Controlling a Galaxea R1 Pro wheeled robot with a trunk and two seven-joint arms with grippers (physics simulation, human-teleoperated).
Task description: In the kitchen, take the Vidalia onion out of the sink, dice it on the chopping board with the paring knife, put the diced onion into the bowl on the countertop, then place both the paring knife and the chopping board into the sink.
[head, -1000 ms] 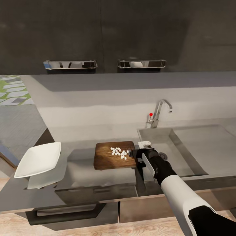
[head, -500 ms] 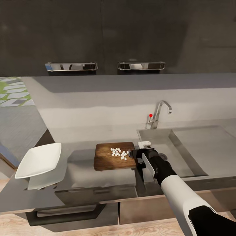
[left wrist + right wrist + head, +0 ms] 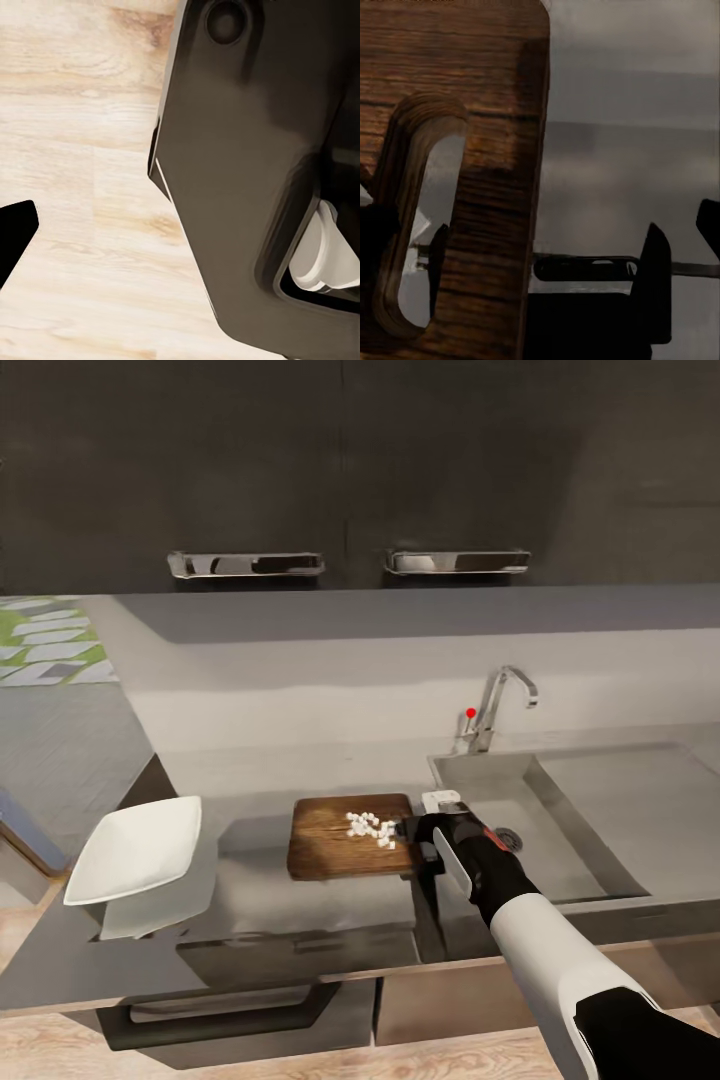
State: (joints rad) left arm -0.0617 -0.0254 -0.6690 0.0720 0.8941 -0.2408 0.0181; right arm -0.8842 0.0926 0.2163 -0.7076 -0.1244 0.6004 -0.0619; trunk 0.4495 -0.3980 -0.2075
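The whole view has swung a touch sideways while the right gripper (image 3: 420, 840) stays clamped on the chopping board (image 3: 335, 840), diced onion (image 3: 374, 827) aboard, seemingly bound for the bowl (image 3: 140, 850)

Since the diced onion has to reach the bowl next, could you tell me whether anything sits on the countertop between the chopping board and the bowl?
Nothing visible does. The diced onion lies on the chopping board, and only bare countertop separates it from the bowl. The right gripper is at the board's sink-side edge.
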